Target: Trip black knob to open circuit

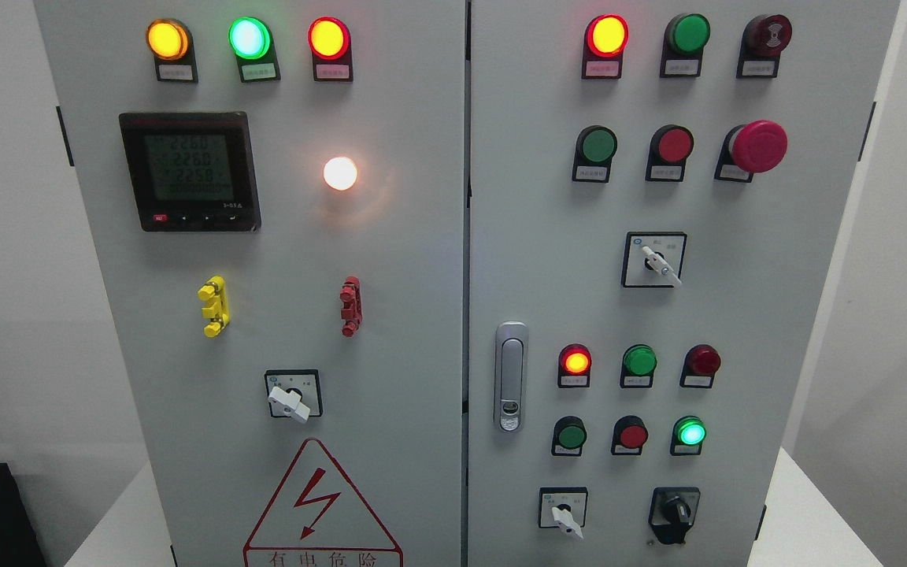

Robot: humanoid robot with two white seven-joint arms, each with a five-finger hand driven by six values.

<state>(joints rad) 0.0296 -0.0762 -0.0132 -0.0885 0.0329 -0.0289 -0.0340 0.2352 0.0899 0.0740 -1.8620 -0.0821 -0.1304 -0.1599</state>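
A black rotary knob point(675, 513) sits at the lower right of the grey control cabinet's right door point(737, 315), its pointer standing roughly upright. To its left is a white-handled selector switch point(564, 516). Neither of my hands or arms shows anywhere in the head view.
Lit and unlit indicator lamps, push buttons and a red mushroom stop button point(754, 146) cover the right door. A metal door latch point(510, 376) stands by the seam. The left door carries a digital meter point(190, 171), a white lamp point(340, 173), yellow and red clips and another white selector point(291, 399).
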